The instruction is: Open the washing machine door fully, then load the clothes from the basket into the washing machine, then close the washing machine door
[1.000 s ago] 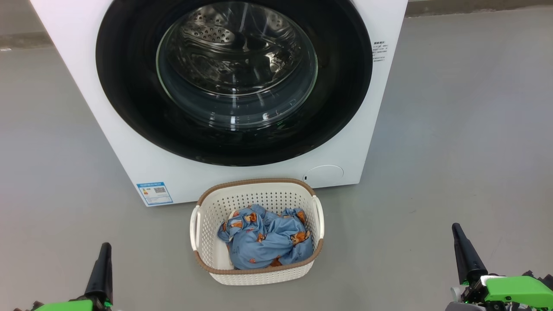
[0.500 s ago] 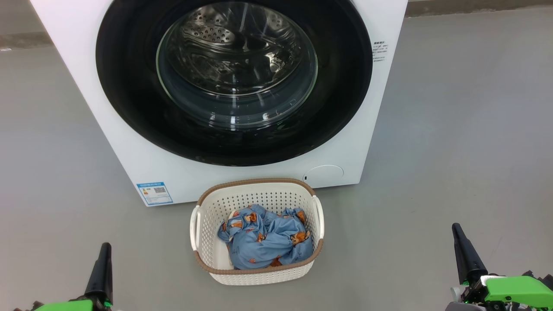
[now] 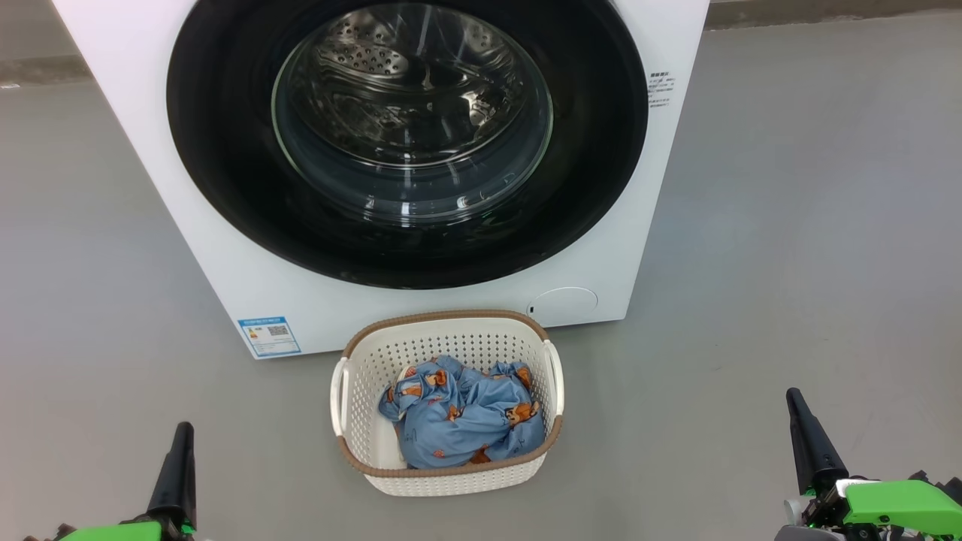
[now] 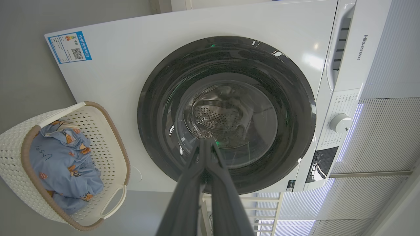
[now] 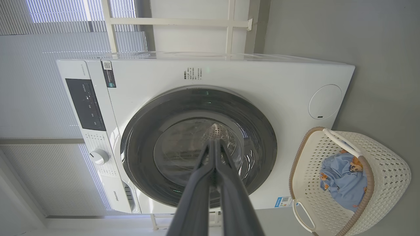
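While left fingers [image 3: 179,466], right fingers [image 3: 808,443] press together, empty, basket [image 3: 451,481] long axis left-right

The floor [image 3: 789,225] is smooth, plain grey with a soft sheen, and a darker strip [image 3: 827,11] runs along its far edge in the head view. In the wrist views, white slatted blinds [image 5: 36,98] cover the wall behind, with bluish daylight glowing through part of them. A white bar frame [image 5: 177,22] stands in front of them.
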Available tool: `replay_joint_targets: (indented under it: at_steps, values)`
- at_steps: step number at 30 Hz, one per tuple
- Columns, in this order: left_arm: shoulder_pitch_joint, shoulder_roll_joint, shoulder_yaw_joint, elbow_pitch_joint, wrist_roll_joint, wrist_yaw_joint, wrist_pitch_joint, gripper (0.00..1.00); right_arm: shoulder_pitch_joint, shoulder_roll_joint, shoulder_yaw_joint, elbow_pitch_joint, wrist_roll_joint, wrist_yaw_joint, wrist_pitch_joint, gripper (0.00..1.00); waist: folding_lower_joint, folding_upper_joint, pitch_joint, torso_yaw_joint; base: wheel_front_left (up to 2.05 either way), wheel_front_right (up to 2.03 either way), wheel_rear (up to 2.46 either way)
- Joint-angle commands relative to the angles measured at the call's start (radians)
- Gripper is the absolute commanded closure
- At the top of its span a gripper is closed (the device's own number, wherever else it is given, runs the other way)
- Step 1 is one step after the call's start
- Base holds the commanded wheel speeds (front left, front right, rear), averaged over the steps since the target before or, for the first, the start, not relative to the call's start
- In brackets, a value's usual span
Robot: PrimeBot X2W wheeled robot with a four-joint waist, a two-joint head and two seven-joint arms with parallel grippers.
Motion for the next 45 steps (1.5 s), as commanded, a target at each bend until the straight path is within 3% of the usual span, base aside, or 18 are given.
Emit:
replay_joint_targets:
  at_steps: [1,5,6,17,23,45]
  values:
    - [-0.040,0.017,0.031,-0.018,0.004,-0.004,0.003,1.00,-0.041,-0.013,0.028,-0.024,0.004,-0.001,0.007,1.00,0.0000,0.0000,0.000,0.000,0.00,0.00,0.00]
    - [-0.040,0.017,0.031,-0.018,0.004,-0.004,0.003,1.00,-0.041,-0.013,0.028,-0.024,0.004,-0.001,0.007,1.00,0.0000,0.0000,0.000,0.000,0.00,0.00,0.00]
    - [0.000,0.000,0.000,0.000,0.000,0.000,0.000,0.00,0.000,0.000,0.000,0.000,0.000,0.000,0.000,0.00,0.0000,0.0000,0.000,0.000,0.00,0.00,0.00]
    - [0.011,-0.004,-0.007,0.014,0.016,0.000,-0.015,0.00,0.008,0.001,0.014,0.020,-0.027,0.000,-0.020,0.00,0.0022,0.0000,-0.002,-0.001,0.00,0.00,0.00]
    - [0.009,0.012,-0.023,0.002,0.052,0.000,-0.038,0.00,-0.002,-0.010,0.029,0.012,-0.077,0.000,-0.039,0.00,0.0001,0.0000,0.000,-0.002,0.00,0.00,0.00]
    - [0.009,0.056,-0.059,-0.040,0.298,-0.001,-0.104,0.00,-0.018,-0.020,0.059,-0.038,-0.407,0.000,-0.103,0.00,0.0000,0.0000,0.000,-0.004,0.00,0.00,0.00]
